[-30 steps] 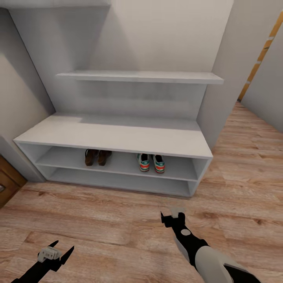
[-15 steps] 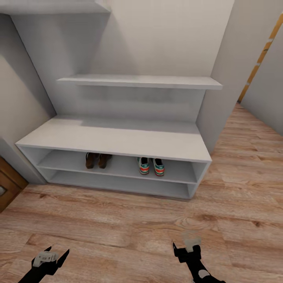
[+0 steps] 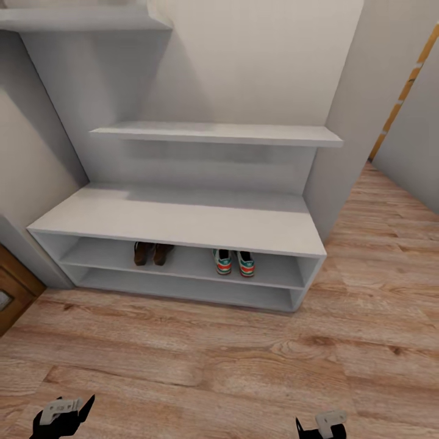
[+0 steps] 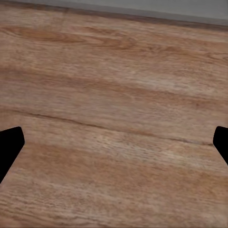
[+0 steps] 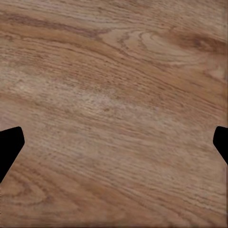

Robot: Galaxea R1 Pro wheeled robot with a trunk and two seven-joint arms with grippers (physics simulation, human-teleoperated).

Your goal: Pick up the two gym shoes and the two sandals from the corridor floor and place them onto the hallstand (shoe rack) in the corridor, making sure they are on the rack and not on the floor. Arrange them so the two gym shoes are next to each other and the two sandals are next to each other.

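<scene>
The two gym shoes (image 3: 235,262) stand side by side, heels outward, on the upper open shelf of the white hallstand (image 3: 183,219), right of middle. The two brown sandals (image 3: 152,252) sit together on the same shelf, left of middle. My left gripper (image 3: 68,407) is low at the near left over the corridor floor (image 3: 201,360), open and empty. My right gripper (image 3: 321,424) is at the near right edge, also open with nothing in it. In the wrist views, the left gripper (image 4: 114,142) and the right gripper (image 5: 114,142) show fingers spread wide over bare planks.
A floating white shelf (image 3: 213,133) hangs above the hallstand. A grey wall panel (image 3: 341,122) bounds it on the right, and a brown wooden cabinet (image 3: 12,292) stands at the far left. Open plank floor stretches to the right.
Both arms have drawn back toward me, the right one most, leaving just the gripper tips in the head view. The view has backed off and tilted up slightly. The shoes have not moved.
</scene>
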